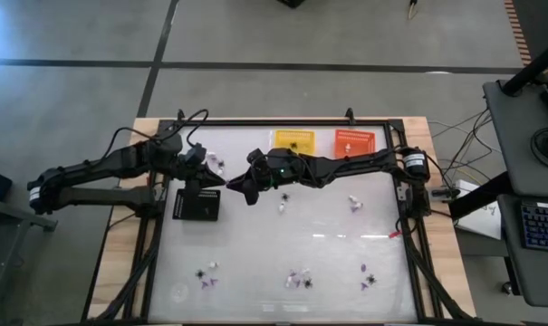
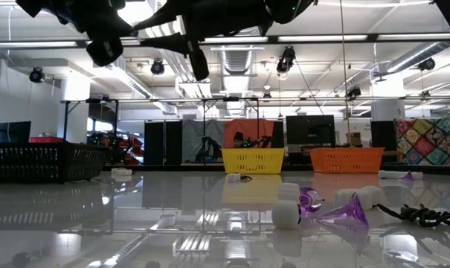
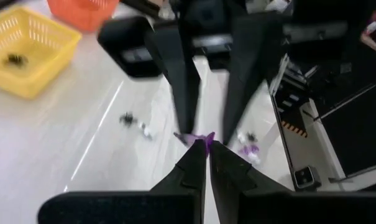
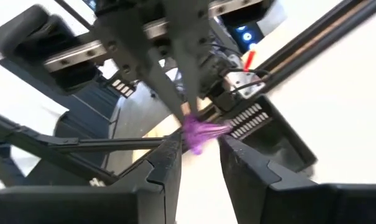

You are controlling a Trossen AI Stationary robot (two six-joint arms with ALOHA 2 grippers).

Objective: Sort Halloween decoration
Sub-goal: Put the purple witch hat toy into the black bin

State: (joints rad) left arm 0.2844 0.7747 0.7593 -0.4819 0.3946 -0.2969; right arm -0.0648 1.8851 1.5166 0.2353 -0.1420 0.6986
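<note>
The Halloween decoration is small purple, black and white trinkets strewn on the white table (image 1: 328,244), most of them near the front edge (image 1: 296,279). One purple trinket (image 3: 200,138) hangs in the air above the black basket's (image 1: 197,205) far side. My left gripper (image 3: 205,148) is shut on it. My right gripper (image 4: 199,155) faces it tip to tip, open, with a finger on either side of the same trinket (image 4: 199,132). Whether those fingers touch it, I cannot tell. In the high view the two grippers meet at the table's far left (image 1: 226,182). My left gripper pinches the purple trinket by one small end (image 3: 204,142) between the tips of its two fingers. The fingers come from the table's left, slanting a little downward. The trinket is lifted clear of the table and sticks out beyond the fingertips (image 4: 186,115).
A yellow basket (image 1: 293,141) with a black trinket in it and an orange basket (image 1: 353,143) stand at the far edge. More trinkets lie at mid table (image 1: 355,204), (image 1: 283,206) and at the far left (image 1: 217,163). A black frame (image 1: 409,217) rims the table.
</note>
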